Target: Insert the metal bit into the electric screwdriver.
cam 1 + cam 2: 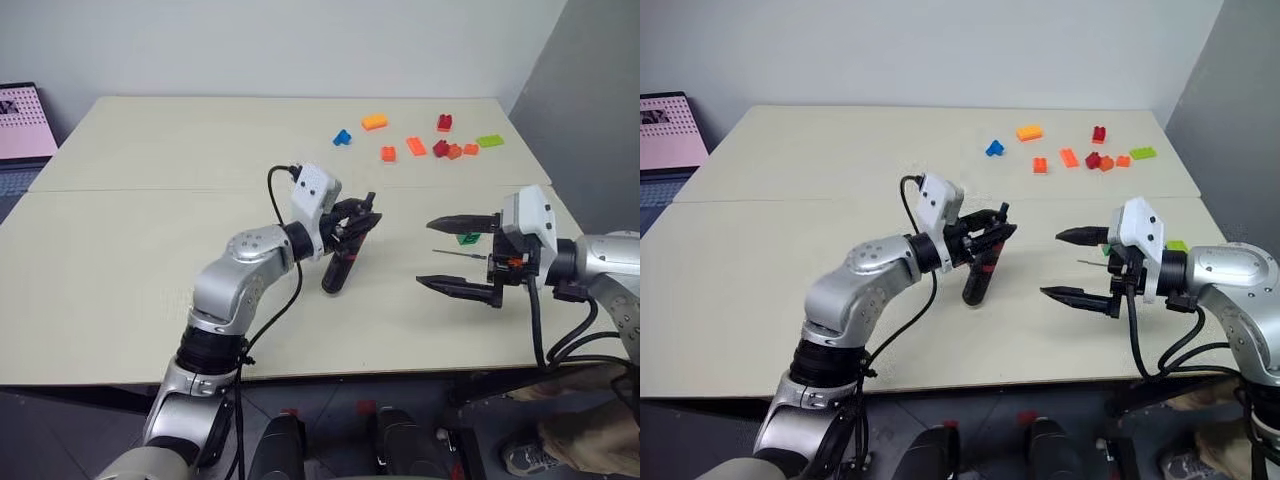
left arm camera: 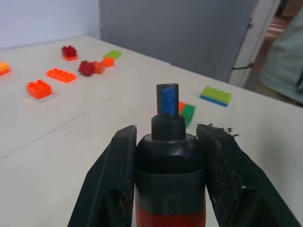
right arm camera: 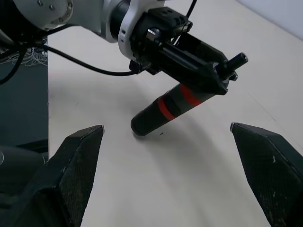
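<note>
The left gripper (image 1: 358, 222) is clamped around the electric screwdriver (image 1: 338, 268), gripping it near its tip end, with the black body and its red bands hanging tilted toward the table (image 1: 150, 250); whether the lower end rests on the surface is not clear. In the left wrist view the tool's narrow tip sticks out between the two fingers (image 2: 111, 179). The right gripper (image 1: 460, 255) hovers to the right of it with its jaws spread wide and nothing between them. The metal bit (image 1: 452, 254) lies flat on the table beyond those open fingers, just beside a green brick (image 1: 467, 238). More coloured bricks (image 1: 415, 146) lie scattered at the table's far side.
</note>
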Controlling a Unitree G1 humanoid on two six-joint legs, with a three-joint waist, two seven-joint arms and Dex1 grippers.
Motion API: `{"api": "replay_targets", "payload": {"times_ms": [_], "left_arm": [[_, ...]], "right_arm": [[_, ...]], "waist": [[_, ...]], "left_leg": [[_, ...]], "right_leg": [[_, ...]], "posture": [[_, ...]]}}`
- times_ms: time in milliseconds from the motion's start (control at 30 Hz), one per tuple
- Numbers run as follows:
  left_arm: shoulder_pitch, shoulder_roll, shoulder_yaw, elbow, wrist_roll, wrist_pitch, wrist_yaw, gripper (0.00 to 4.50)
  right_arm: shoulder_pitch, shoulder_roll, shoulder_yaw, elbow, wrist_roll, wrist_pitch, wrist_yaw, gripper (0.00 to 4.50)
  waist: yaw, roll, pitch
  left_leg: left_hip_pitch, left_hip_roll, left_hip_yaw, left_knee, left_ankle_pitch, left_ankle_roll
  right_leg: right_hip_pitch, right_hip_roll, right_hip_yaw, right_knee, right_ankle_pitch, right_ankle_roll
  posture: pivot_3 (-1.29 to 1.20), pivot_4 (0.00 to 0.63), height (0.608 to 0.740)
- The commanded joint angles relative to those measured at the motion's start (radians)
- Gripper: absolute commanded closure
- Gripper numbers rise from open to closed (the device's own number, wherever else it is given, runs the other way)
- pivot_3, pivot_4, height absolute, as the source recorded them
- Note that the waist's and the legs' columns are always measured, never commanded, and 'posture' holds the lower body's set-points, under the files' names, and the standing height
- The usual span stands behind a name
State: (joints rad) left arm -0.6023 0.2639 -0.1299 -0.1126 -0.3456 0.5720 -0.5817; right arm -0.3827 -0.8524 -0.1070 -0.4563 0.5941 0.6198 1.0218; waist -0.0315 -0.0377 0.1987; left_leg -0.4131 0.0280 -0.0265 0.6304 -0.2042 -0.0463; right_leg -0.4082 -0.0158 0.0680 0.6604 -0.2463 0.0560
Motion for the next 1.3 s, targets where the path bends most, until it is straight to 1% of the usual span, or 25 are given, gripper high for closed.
{"api": "replay_targets", "payload": {"times_ms": [33, 100, 167, 333, 400, 633, 900, 1167, 1300], "left_arm": [[0.06, -0.024, -0.008, -0.018, 0.048, -0.185, -0.002, 2.86], [0.106, -0.017, -0.013, -0.046, 0.066, -0.219, -0.001, 2.86], [0.14, -0.011, -0.008, -0.082, 0.065, -0.217, 0.005, 2.86], [0.235, 0.031, 0.049, -0.193, 0.023, -0.133, 0.028, 2.87], [0.271, 0.061, 0.086, -0.239, 0.004, -0.107, 0.031, 2.87], [0.354, 0.138, 0.179, -0.35, -0.095, -0.008, 0.03, 2.87], [0.387, 0.152, 0.163, -0.394, -0.141, 0.009, 0.026, 2.87], [0.381, 0.149, 0.139, -0.39, -0.125, -0.029, 0.019, 2.87], [0.374, 0.161, 0.113, -0.385, -0.107, -0.053, -0.004, 2.87]], "right_arm": [[-0.01, -0.001, -0.009, -0.044, 0.001, -0.008, -0.029, 0.0], [-0.013, -0.001, -0.003, -0.047, 0.001, -0.01, -0.034, 0.0], [-0.012, -0.005, -0.001, -0.049, 0.001, -0.015, -0.032, 0.0], [-0.01, -0.016, 0.002, -0.049, 0.0, -0.023, -0.02, 0.0], [-0.01, -0.023, 0.007, -0.045, -0.005, -0.025, -0.01, 0.0], [-0.016, -0.043, 0.027, -0.004, -0.034, -0.054, 0.025, 0.0], [-0.043, -0.069, 0.065, 0.07, -0.09, -0.095, 0.071, 0.0], [-0.139, -0.105, 0.138, 0.269, -0.208, -0.167, 0.138, 0.0], [-0.218, -0.14, 0.228, 0.467, -0.349, -0.251, 0.195, 0.0]], "waist": [[0.001, 0.0, 0.0], [0.001, 0.0, 0.0], [0.001, 0.0, 0.0], [-0.001, 0.0, 0.0], [-0.001, 0.0, 0.0], [-0.003, 0.0, 0.0], [0.0, 0.0, 0.0], [0.0, 0.0, 0.0], [0.0, 0.0, 0.0]], "left_leg": [[0.0, 0.0, 0.0, 0.0, 0.0, 0.0], [-0.001, 0.0, 0.0, 0.0, 0.0, 0.0], [-0.001, 0.0, 0.0, 0.0, 0.0, 0.0], [0.0, 0.0, 0.0, 0.0, 0.0, 0.0], [0.001, 0.001, 0.0, 0.0, 0.0, 0.0], [0.005, 0.001, 0.001, 0.0, 0.0, 0.0], [0.005, 0.001, 0.001, 0.0, 0.0, 0.0], [0.005, 0.001, 0.001, 0.0, 0.0, 0.0], [0.004, 0.001, 0.001, 0.0, 0.0, 0.0]], "right_leg": [[0.0, 0.0, 0.0, 0.0, 0.0, 0.0], [0.0, 0.0, 0.0, -0.002, 0.0, 0.0], [0.0, 0.0, 0.0, -0.002, 0.0, 0.0], [0.0, 0.0, 0.0, -0.001, 0.0, 0.0], [0.0, 0.0, 0.0, 0.0, 0.0, 0.0], [0.003, 0.001, 0.001, 0.0, -0.002, -0.004], [0.003, 0.001, 0.001, 0.0, -0.003, -0.005], [0.003, 0.001, 0.001, -0.001, -0.003, -0.005], [0.003, 0.001, 0.001, -0.001, -0.003, -0.005]], "posture": [[0.0, 0.15, 0.74], [0.0, 0.15, 0.74], [0.0, 0.15, 0.74], [0.0, 0.15, 0.74], [0.0, 0.15, 0.74], [0.0, 0.15, 0.74], [0.0, 0.15, 0.74], [0.0, 0.15, 0.74], [0.0, 0.15, 0.74]]}}
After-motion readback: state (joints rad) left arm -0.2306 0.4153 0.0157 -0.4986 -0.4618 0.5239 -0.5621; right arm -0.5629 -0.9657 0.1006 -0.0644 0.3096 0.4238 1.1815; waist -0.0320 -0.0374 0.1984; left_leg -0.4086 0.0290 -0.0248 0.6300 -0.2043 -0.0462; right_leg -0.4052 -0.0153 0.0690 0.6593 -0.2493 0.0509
